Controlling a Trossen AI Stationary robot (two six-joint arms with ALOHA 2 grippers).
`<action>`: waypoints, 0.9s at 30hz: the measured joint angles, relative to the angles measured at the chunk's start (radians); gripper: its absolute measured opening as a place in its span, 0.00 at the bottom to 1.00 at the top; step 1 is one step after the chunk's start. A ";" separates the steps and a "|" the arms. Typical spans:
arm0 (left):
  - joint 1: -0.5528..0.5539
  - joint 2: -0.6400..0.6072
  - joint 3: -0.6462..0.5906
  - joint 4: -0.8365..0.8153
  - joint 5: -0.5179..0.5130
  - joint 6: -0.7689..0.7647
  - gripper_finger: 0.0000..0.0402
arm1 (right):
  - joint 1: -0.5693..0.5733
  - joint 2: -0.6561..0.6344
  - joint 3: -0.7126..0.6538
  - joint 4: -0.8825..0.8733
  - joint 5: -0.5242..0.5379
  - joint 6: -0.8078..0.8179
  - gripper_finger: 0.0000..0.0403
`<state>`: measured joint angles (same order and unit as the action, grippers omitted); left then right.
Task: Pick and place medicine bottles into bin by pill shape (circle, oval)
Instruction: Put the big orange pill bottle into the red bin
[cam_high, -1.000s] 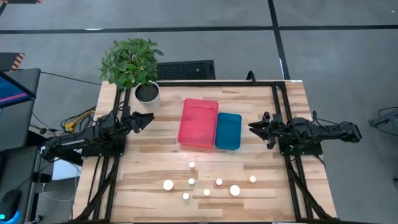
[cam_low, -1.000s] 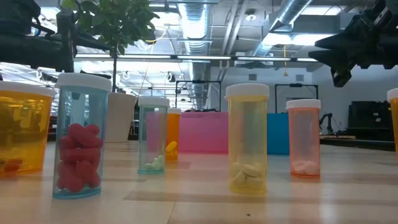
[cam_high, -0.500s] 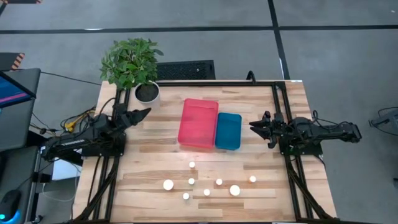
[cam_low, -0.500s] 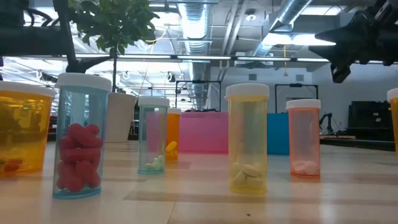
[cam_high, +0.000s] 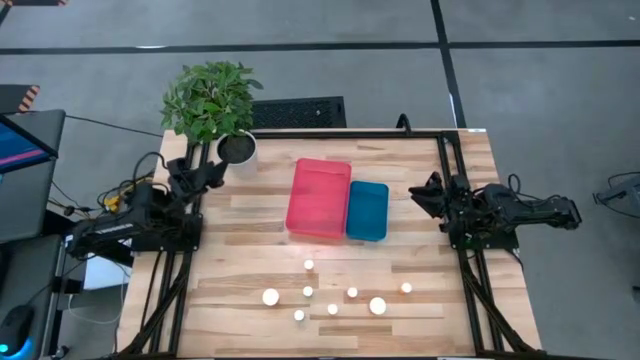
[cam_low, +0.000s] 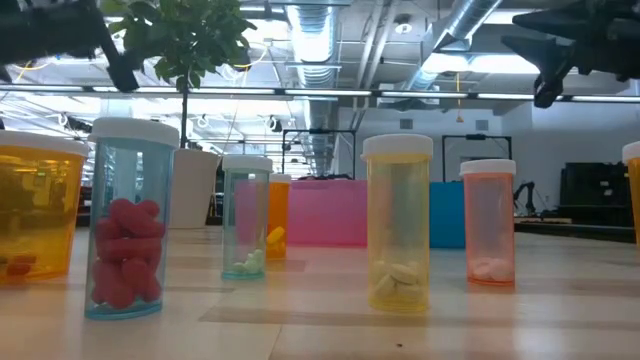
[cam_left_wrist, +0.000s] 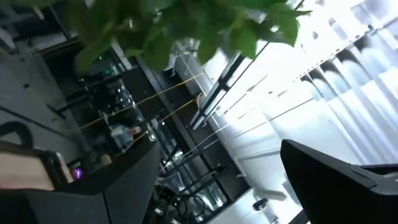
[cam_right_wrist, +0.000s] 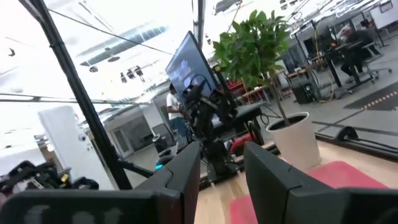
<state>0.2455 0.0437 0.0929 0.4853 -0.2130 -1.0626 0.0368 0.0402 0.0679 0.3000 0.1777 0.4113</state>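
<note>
Seen from above: eight small white-capped medicine bottles (cam_high: 308, 291) clustered upright on the near half of the pale wooden-slat table (cam_high: 260, 255), well apart from both arms. Level with the tabletop: a clear bottle of red pills (cam_low: 130, 218), a slimmer clear bottle (cam_low: 245, 216), a yellow bottle of pale oval pills (cam_low: 398, 223) and an orange bottle of white pills (cam_low: 489, 222), all standing. Farther back, side by side and touching: a pink rectangular plastic bin (cam_high: 319, 198) and a smaller blue rectangular plastic bin (cam_high: 367, 210), neither holding bottles. Left gripper (cam_high: 210, 172) raised beside the white-potted green plant (cam_high: 213, 103) at the table's far left corner, fingers parted, grasping nothing. Right gripper (cam_high: 426, 191) lifted at the right edge, just beyond the blue bin, fingers (cam_right_wrist: 186, 168) spread apart and empty.
</note>
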 joint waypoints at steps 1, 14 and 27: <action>0.000 0.011 0.026 -0.026 0.001 0.010 0.82 | 0.000 0.000 0.002 0.004 0.006 0.000 0.34; 0.000 0.493 0.491 -0.528 0.253 0.209 0.82 | 0.000 0.000 0.004 -0.001 0.012 -0.001 0.34; -0.231 0.988 0.845 -1.061 0.620 0.341 0.82 | 0.000 0.000 0.005 -0.027 0.011 -0.001 0.34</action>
<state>0.0140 1.0322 0.9383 -0.5760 0.4065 -0.7216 0.0368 0.0402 0.0734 0.2733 0.1890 0.4099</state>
